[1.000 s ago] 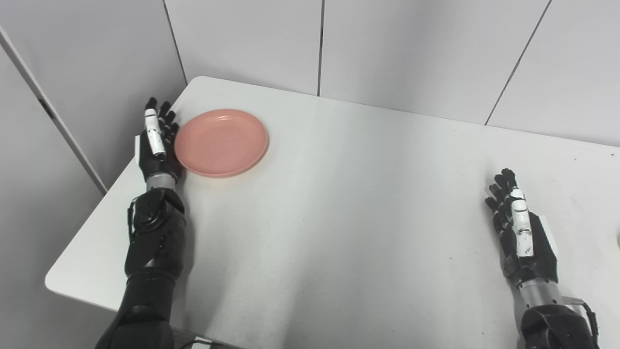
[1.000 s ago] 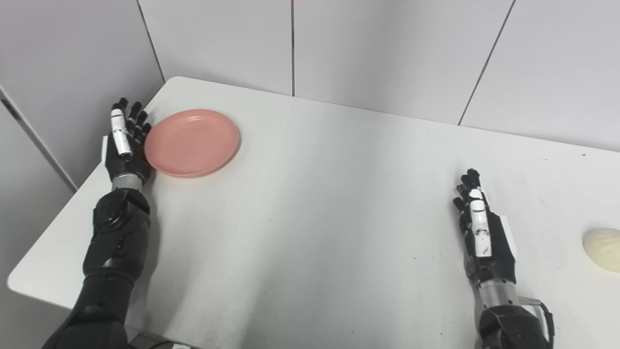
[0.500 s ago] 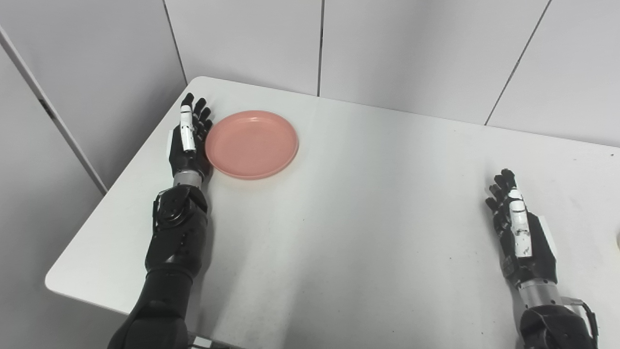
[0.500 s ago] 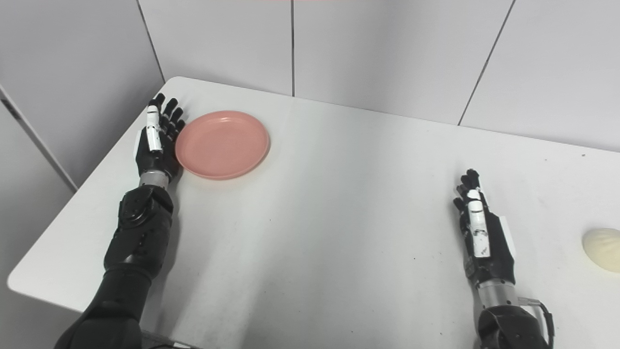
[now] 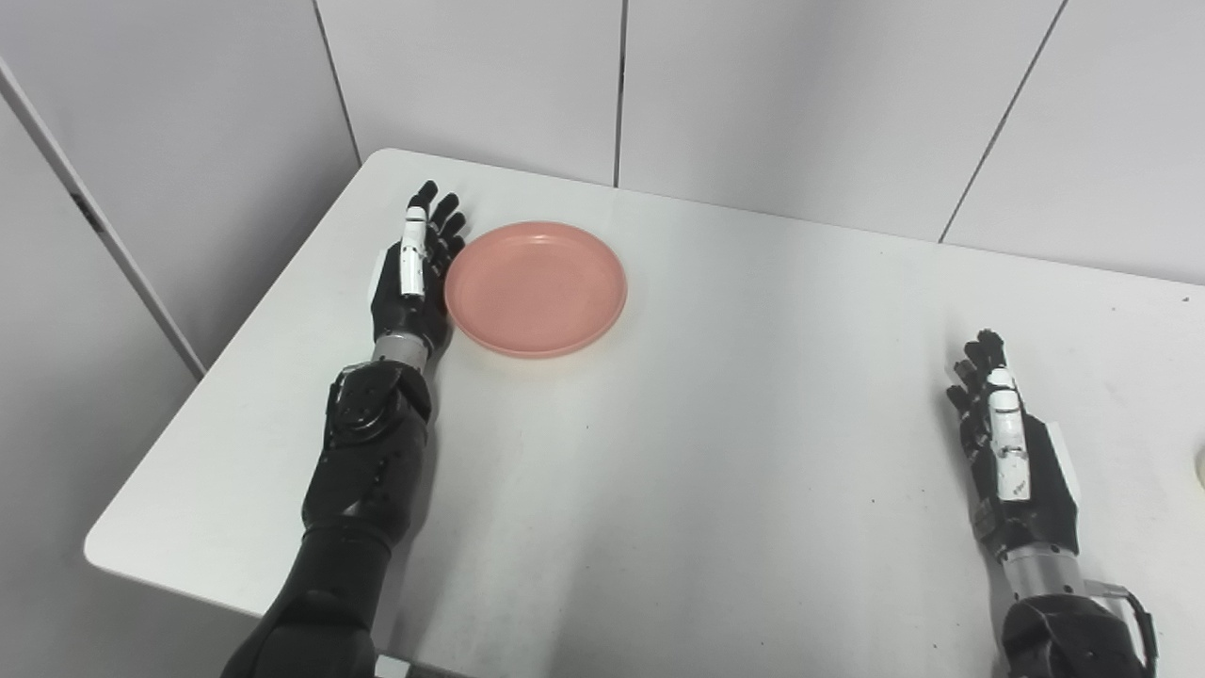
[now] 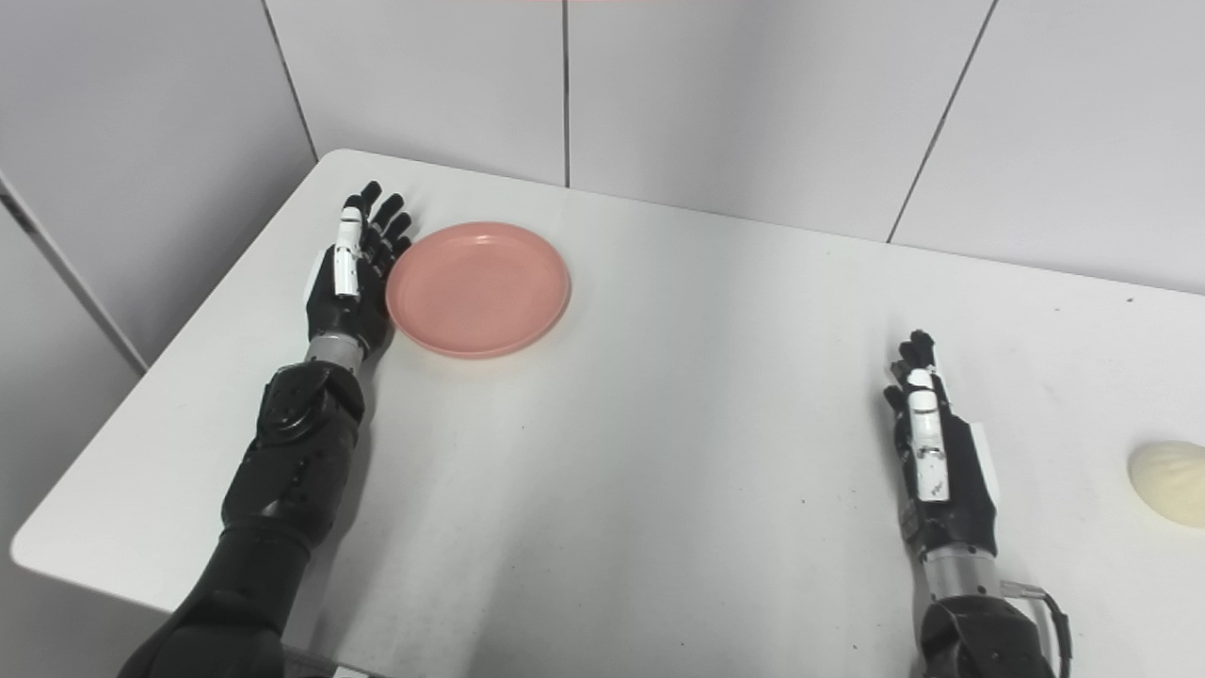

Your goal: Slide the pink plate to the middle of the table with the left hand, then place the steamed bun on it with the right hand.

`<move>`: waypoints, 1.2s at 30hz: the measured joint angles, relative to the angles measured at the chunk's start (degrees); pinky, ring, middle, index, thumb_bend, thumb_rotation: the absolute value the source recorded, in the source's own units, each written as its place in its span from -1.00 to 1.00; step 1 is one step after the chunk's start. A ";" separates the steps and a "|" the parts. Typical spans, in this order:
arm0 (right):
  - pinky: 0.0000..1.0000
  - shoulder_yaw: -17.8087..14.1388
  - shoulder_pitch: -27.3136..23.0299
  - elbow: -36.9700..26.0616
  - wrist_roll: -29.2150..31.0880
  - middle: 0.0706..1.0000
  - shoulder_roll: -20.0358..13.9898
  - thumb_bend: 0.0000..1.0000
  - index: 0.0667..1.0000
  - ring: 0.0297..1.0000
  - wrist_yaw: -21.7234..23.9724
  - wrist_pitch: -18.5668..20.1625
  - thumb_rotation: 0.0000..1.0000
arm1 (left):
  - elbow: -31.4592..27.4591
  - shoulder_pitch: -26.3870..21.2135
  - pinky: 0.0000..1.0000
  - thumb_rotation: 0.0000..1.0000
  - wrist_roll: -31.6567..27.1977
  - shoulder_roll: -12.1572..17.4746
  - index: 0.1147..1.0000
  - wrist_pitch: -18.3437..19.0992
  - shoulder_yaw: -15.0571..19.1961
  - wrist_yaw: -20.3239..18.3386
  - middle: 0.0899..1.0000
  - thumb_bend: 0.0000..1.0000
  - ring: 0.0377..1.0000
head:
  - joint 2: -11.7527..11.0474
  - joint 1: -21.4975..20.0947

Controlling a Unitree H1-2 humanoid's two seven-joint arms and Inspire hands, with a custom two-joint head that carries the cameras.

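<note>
The pink plate (image 5: pixel 537 287) lies on the white table (image 5: pixel 715 424), left of the middle. My left hand (image 5: pixel 411 278) is open, fingers straight, its side pressed against the plate's left rim. My right hand (image 5: pixel 1007 461) is open and rests edge-up on the table at the right, holding nothing. The steamed bun (image 6: pixel 1170 482), pale and round, lies on the table to the right of my right hand, a hand's width away; in the left eye view only a sliver of it shows at the right edge.
Grey wall panels stand close behind the table and along its left side. The table's rounded front-left corner (image 5: pixel 99 546) and left edge lie near my left arm.
My left hand has pushed the pink plate to the right, toward the table's middle. My right hand and the bun have stayed put.
</note>
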 measured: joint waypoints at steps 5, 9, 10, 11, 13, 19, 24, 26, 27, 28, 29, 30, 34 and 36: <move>1.00 0.31 0.48 -0.89 -0.55 1.00 0.58 -0.59 1.00 1.00 -0.67 0.29 1.00 | -1.62 0.83 1.00 1.00 0.89 -0.75 0.89 0.72 -2.30 -1.38 0.90 -0.14 0.93 | 0.26 -1.85; 1.00 0.40 0.53 -0.93 -0.83 1.00 0.93 -0.59 1.00 1.00 -1.20 0.25 1.00 | -2.90 1.44 1.00 1.00 0.97 -2.10 0.90 1.03 -3.74 -2.63 0.90 -0.14 0.93 | 0.44 -3.34; 1.00 0.42 0.53 -0.93 -0.94 1.00 1.00 -0.56 1.00 1.00 -1.29 0.25 1.00 | -2.90 1.49 0.99 1.00 0.96 -2.13 0.90 1.03 -4.21 -3.28 0.90 -0.13 0.92 | 0.44 -3.34; 1.00 0.48 0.54 -0.95 -1.13 1.00 1.08 -0.55 1.00 1.00 -1.41 0.26 1.00 | -2.93 1.53 0.99 1.00 0.94 -2.15 0.90 1.05 -4.66 -3.81 0.90 -0.13 0.93 | 0.61 -4.13; 1.00 0.64 0.60 -1.03 -1.42 1.00 1.24 -0.53 1.00 1.00 -1.61 0.26 1.00 | -3.25 1.69 0.97 1.00 0.90 -2.28 0.90 1.24 -5.10 -4.51 0.88 -0.13 0.91 | 0.70 -4.92; 1.00 0.81 0.62 -0.86 -1.79 1.00 1.44 -0.53 1.00 1.00 -2.09 0.25 1.00 | -6.84 3.26 0.98 1.00 1.28 -3.69 0.89 3.64 -7.36 -5.55 0.87 -0.11 0.90 | 0.97 -6.59; 1.00 1.36 0.58 -0.79 -2.79 1.00 1.61 -0.54 1.00 1.00 -2.61 0.24 1.00 | -9.80 4.53 0.96 1.00 2.20 -5.29 0.91 5.96 -9.96 -6.87 0.88 -0.18 0.89 | 1.14 -8.18; 1.00 1.50 0.59 -0.84 -3.09 1.00 1.75 -0.58 1.00 1.00 -2.87 0.25 1.00 | -11.27 5.23 0.92 1.00 2.34 -5.82 0.90 7.29 -10.82 -7.32 0.89 -0.20 0.90 | 1.23 -8.97; 1.00 1.52 0.59 -0.89 -3.19 1.00 1.87 -0.59 1.00 1.00 -3.03 0.25 1.00 | -12.24 5.61 0.92 1.00 2.61 -5.89 0.90 7.90 -11.61 -7.40 0.89 -0.20 0.90 | 1.40 -9.58; 1.00 1.53 0.59 -0.92 -3.37 1.00 1.99 -0.59 1.00 1.00 -3.16 0.25 1.00 | -13.26 6.09 0.93 1.00 3.01 -5.98 0.91 8.64 -12.25 -7.52 0.89 -0.20 0.90 | 1.41 -9.58; 1.00 1.57 0.60 -0.94 -3.50 1.00 2.08 -0.59 1.00 1.00 -3.37 0.25 1.00 | -14.09 6.47 0.96 1.00 3.23 -6.15 0.92 9.42 -12.64 -7.66 0.90 -0.21 0.92 | 1.49 -10.28; 1.00 1.64 0.60 -0.96 -3.67 1.00 2.18 -0.59 1.00 1.00 -3.52 0.25 1.00 | -14.89 6.86 0.97 1.00 3.41 -6.33 0.93 10.03 -13.02 -7.87 0.91 -0.22 0.93 | 1.58 -10.98; 1.00 1.87 0.73 -1.53 -4.15 1.00 2.72 -0.60 1.00 1.00 -4.27 0.33 1.00 | -17.25 7.88 1.00 1.00 3.42 -7.43 0.94 12.53 -14.56 -8.35 0.92 -0.26 0.93 | 1.76 -12.31; 1.00 2.05 0.77 -1.71 -4.19 1.00 3.01 -0.62 1.00 1.00 -4.55 0.39 1.00 | -18.28 8.28 1.00 1.00 3.48 -7.97 0.94 13.51 -15.40 -8.44 0.92 -0.26 0.93 | 1.85 -12.92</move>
